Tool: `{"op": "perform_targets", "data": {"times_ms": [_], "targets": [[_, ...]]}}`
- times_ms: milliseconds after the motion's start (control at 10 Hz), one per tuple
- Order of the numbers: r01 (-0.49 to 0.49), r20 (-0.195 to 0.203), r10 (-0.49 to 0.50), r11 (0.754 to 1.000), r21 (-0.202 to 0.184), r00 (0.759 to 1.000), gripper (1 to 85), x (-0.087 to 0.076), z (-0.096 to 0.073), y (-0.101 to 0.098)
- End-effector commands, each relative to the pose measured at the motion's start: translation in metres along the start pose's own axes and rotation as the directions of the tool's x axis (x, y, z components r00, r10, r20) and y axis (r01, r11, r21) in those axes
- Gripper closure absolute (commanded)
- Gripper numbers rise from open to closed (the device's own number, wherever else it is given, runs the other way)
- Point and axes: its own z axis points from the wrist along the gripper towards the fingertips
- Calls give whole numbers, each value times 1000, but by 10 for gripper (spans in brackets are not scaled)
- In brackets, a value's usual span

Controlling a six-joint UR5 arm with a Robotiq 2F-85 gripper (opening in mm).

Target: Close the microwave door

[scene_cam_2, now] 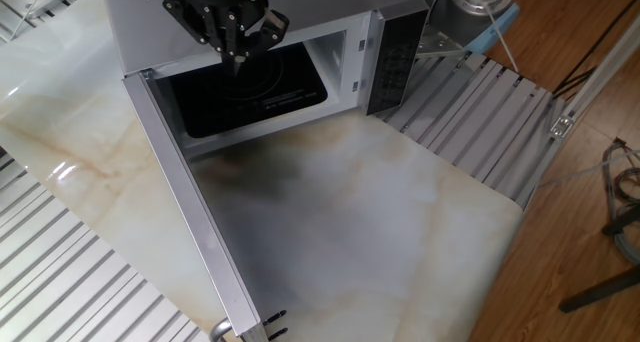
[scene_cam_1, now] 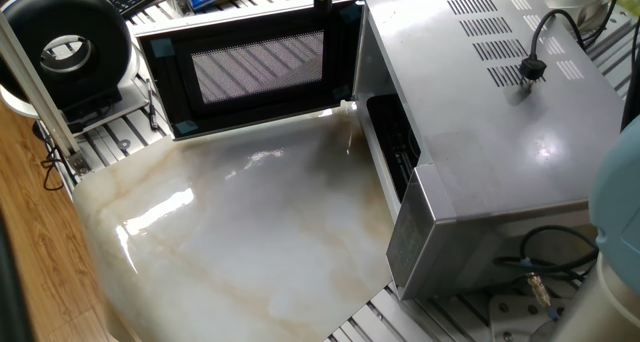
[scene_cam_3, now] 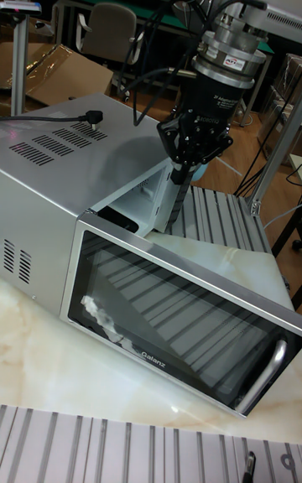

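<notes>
Fingers: the two slim dark fingers point(scene_cam_3: 174, 191) of the gripper point(scene_cam_3: 175, 198) lie close together with almost no gap, holding nothing; in the tall fixed view they point down just behind the top edge of the open door.
Gripper in the other fixed view: the black gripper point(scene_cam_2: 238, 56) hangs before the upper edge of the cavity opening, near the hinge side, tips pressed together.
Microwave door: the microwave door point(scene_cam_3: 186, 334) stands swung wide, roughly square to the oven front, hinged at the oven's left front corner; its silver face with glass window looks toward the tall fixed camera.
Handle: a vertical silver bar handle point(scene_cam_3: 267, 374) sits at the door's free end, well away from the fingers.
Writing: the word "Galanz" point(scene_cam_3: 153, 359) is printed along the lower frame of the door; a red-and-white label on the wrist above the gripper is too small to read.
Door relative to fingers: the door's top rail lies just below and in front of the fingertips; contact cannot be told.
Door, inner face: in one fixed view the black-framed mesh window point(scene_cam_1: 258, 63) faces the marble sheet point(scene_cam_1: 240, 232).
Microwave: the microwave point(scene_cam_1: 480, 122) is a silver box with vent slots on top, where a black plug point(scene_cam_1: 531, 70) rests; its dark cavity point(scene_cam_2: 250, 92) is open.
Far items: a round black-and-white device point(scene_cam_1: 66, 49) stands beyond the door's free end.
</notes>
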Motion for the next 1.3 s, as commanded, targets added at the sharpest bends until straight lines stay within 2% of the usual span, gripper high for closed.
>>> {"op": "perform_targets", "data": {"times_ms": [0,200,400,500,800,900,1000,1200], "targets": [[17,8,-17,1000,-15,1000,847,-2,-1,4],[20,9,-20,1000,-20,1000,847,-2,-1,5],[-5,-20,4,999,-31,1000,847,5,-1,8],[-25,-20,24,999,-32,1000,847,5,-1,8],[-88,32,89,995,-42,996,847,-9,-1,10],[-102,44,105,992,-74,993,847,-13,-2,18],[-101,51,105,991,-88,993,847,-15,-2,21],[-78,83,85,994,-80,993,847,-23,-3,19]]}}
